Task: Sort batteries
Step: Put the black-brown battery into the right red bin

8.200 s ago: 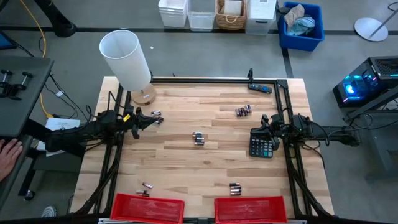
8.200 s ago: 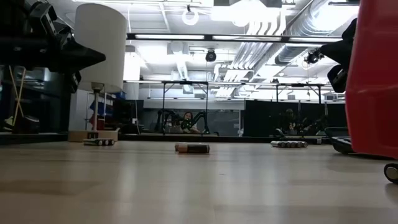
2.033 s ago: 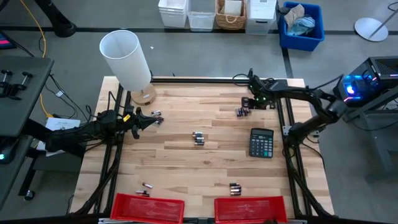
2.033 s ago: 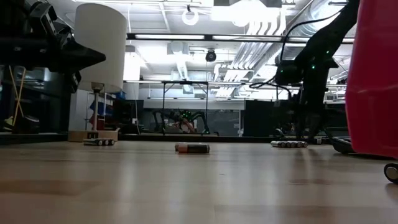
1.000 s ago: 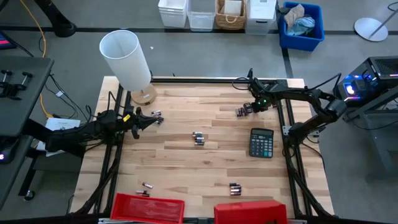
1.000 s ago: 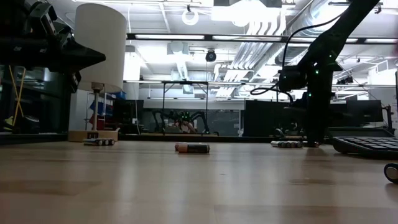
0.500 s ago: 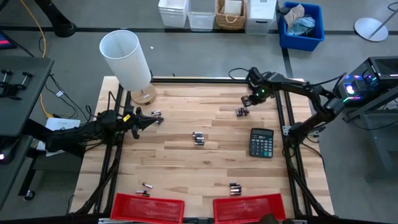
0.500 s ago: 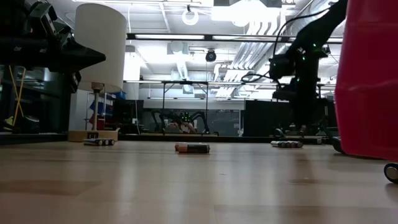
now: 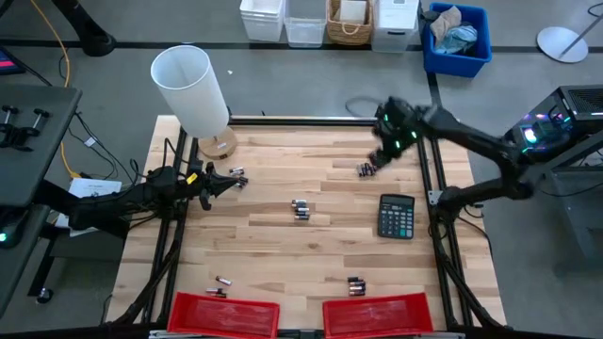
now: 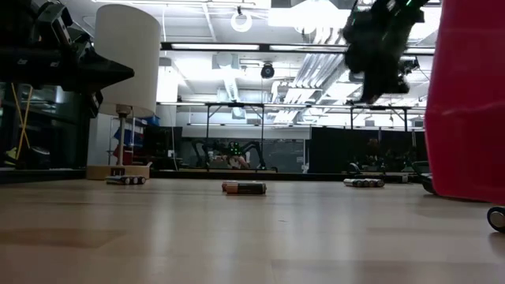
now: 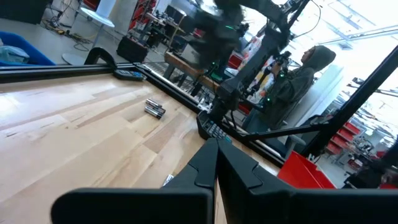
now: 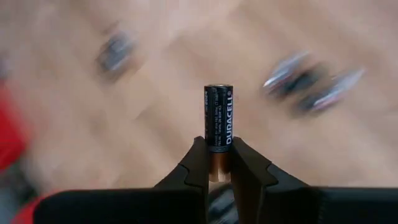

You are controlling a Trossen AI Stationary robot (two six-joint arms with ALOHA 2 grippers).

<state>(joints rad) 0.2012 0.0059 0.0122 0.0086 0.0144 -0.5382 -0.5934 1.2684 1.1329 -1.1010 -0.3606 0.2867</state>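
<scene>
I've got the right gripper [image 12: 218,163] clamped on a small black-and-copper cylindrical battery [image 12: 218,115], pinched at its copper end, so most of the cell stands proud beyond the fingertips [image 12: 198,163]. From above, that gripper [image 9: 387,139] hangs over the far right part of the pale wooden table [image 9: 264,245], with a little cluster of dark and silvery cells [image 9: 366,169] lying just beneath and beside it.

My read on handling: this cell is rigid and smooth-skinned, light for the jaws but dense for its size. A round metal can wants to roll or pivot, so gripping across the barrel is right, though I'd rather hold nearer the middle than the end. Held this low, a quick swing could lever it loose.

The left gripper [image 11: 216,163] is pressed shut on nothing, parked well above the table at the left edge. Past it I can see another pair of loose silvery cells [image 11: 155,108] lying on the wood.
</scene>
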